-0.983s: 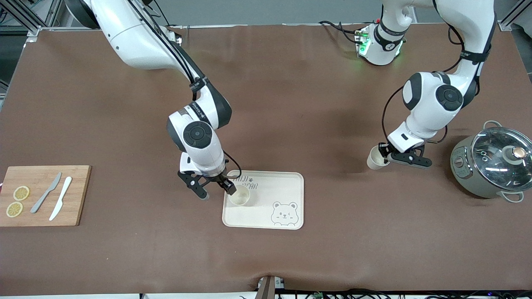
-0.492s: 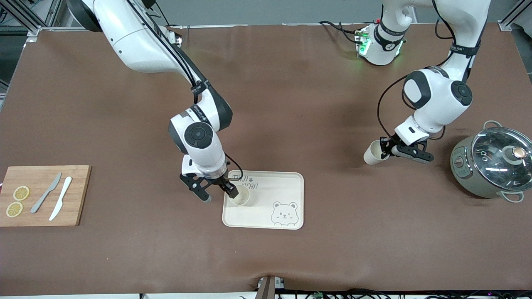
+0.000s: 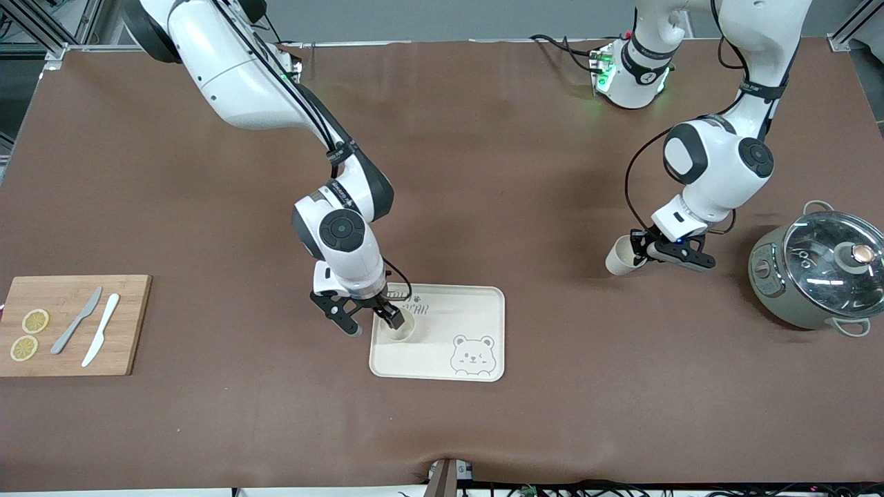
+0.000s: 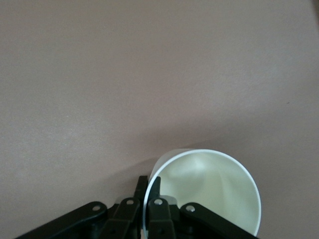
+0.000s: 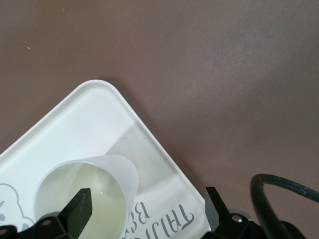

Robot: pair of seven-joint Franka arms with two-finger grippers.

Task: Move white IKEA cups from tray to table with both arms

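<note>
One white cup [image 3: 400,331] stands upright on the cream bear tray [image 3: 476,310], in the corner toward the right arm's end. My right gripper [image 3: 374,326] is open over that corner; one finger is over the cup's mouth, the other outside the tray edge. The right wrist view shows this cup [image 5: 84,191] on the tray [image 5: 75,124] and my right gripper [image 5: 145,209] wide apart. My left gripper [image 3: 646,250] is shut on the rim wall of the second white cup [image 3: 620,255], held tilted over bare table near the pot. In the left wrist view my left gripper [image 4: 148,188] pinches this cup [image 4: 209,191].
A grey-green pot with a glass lid [image 3: 818,276] stands at the left arm's end. A wooden board [image 3: 131,324] with two knives and lemon slices lies at the right arm's end. The brown mat [image 3: 483,172] covers the table.
My left gripper has carried its cup a little down and toward the robots' side. My right gripper has shifted slightly over the tray corner, still open; the cup there has not moved.
</note>
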